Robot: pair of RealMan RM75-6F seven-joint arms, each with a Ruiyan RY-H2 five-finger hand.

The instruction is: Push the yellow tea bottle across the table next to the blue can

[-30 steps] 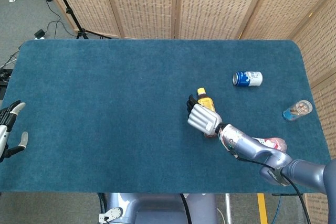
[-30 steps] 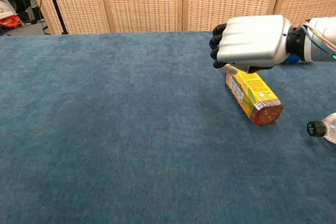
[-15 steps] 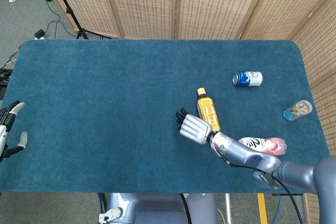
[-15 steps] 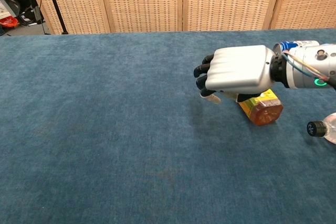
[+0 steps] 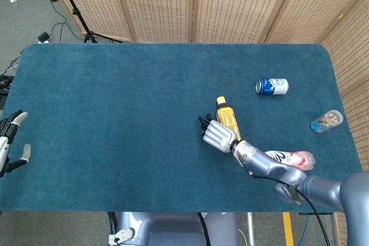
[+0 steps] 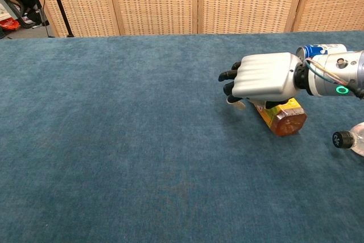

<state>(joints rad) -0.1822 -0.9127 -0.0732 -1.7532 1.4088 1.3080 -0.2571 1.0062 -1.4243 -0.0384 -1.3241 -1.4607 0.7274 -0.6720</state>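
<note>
The yellow tea bottle lies on its side near the middle right of the blue table, cap pointing away; in the chest view its brown base faces me. My right hand sits low at the bottle's left side, fingers slightly bent and holding nothing; its white back covers most of the bottle. Whether it touches the bottle I cannot tell. The blue can lies on its side further back right, also seen behind the wrist as the can. My left hand hovers at the table's left edge, fingers apart.
A clear bottle with a blue band lies near the right edge. A bottle with a pink and white label lies by my right forearm; its black cap shows in the chest view. Wicker screens stand behind the table.
My right hand dropped from above the bottle to its left side, swung out left, then came back against it. The bottle has stayed put. The left hand is still.
</note>
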